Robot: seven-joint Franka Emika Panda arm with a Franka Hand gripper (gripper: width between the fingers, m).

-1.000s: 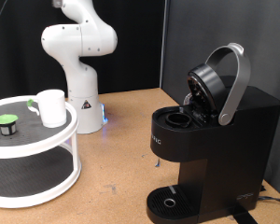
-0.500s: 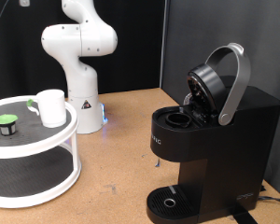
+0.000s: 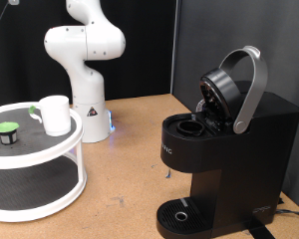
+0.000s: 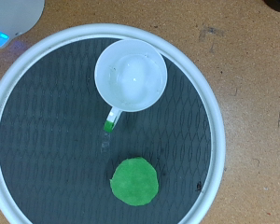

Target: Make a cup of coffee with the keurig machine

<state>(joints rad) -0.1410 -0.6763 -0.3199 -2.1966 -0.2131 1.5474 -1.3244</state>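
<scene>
Wrist view looks straight down on a round white tray [image 4: 207, 98] with a dark mesh floor: the cup [image 4: 131, 75] stands upright and empty toward twelve o'clock of the tray's centre, its handle pointing to about seven o'clock, and a small pod with a green top [image 4: 134, 181] sits apart from it toward six o'clock. The gripper shows in neither picture, so I cannot tell whether its fingers are spread or closed, and nothing is seen held. In the exterior view the cup [image 3: 56, 115] rests on the upper tier of the two-tier tray [image 3: 50, 155] at about nine o'clock of the frame, well apart from the keurig machine [image 3: 229, 149] at about four o'clock, whose lid is raised with its pod chamber open. The cup looks stiff, light and smooth-walled, probably somewhat slippery; a pinch across the rim wall opposite the handle seems the surest hold. The pod looks very light and easy to tip or nudge. The tray's raised rim bars a sideways slide, so things must lift clear. Open tabletop [image 3: 130, 159] lies between tray and machine, with the arm's white base [image 3: 85, 60] behind.
</scene>
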